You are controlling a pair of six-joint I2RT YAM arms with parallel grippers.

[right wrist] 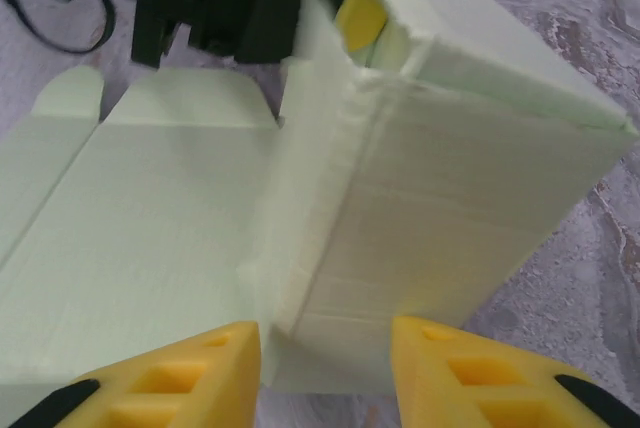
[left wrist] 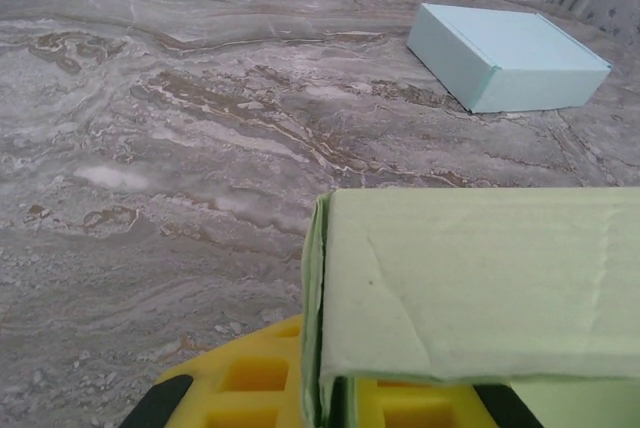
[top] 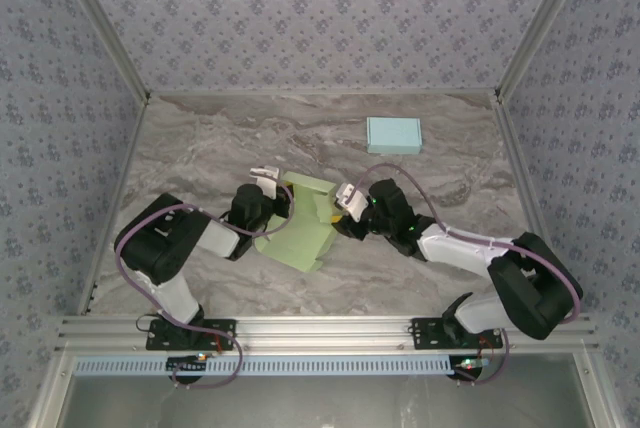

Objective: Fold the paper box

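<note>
The left gripper (left wrist: pixel 335 396) is clamping a raised wall of the matte green paper box (top: pixel 298 233), which is lying mid-table. The right gripper (right wrist: pixel 325 376) is straddling a creased wall edge; whether it is gripping cannot be told. The marbled table (top: pixel 200 148) is lying bare around the flat flaps.

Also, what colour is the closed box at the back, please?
Pale blue box; clearest in left wrist view.

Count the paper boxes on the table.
2: a closed pale blue box at the back, just right of centre, and a half-folded green paper box near the middle. None seems hidden.
</note>
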